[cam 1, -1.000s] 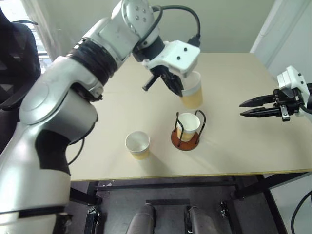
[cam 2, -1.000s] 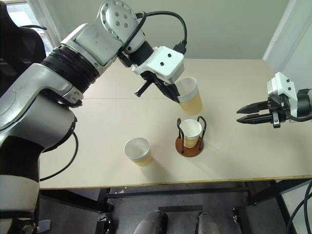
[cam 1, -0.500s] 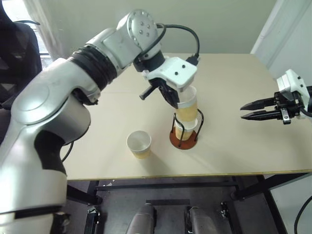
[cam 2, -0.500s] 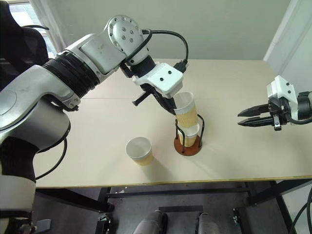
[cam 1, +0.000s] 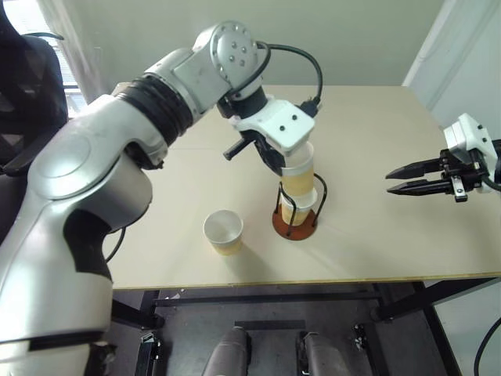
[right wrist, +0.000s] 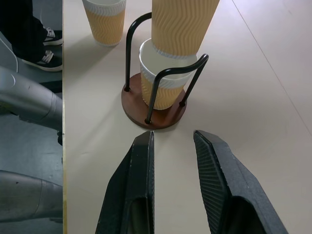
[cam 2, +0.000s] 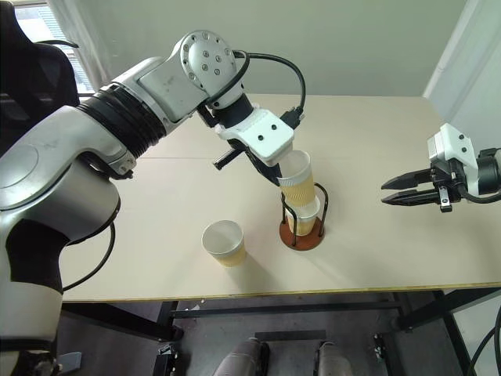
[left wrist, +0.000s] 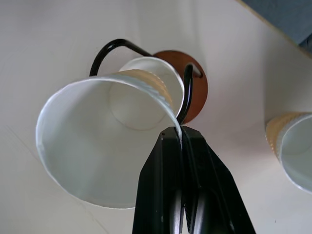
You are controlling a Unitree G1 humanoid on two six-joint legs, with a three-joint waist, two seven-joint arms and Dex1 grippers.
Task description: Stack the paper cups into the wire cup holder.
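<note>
Left fingers pinch ribbed tan cup's rim.

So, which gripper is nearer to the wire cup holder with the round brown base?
Left. The left gripper is just above the holder, holding a paper cup; the right gripper hangs open, off to its side.

Nothing readable is showing anywhere in these views: no text, label, brand, number or sign.
</note>
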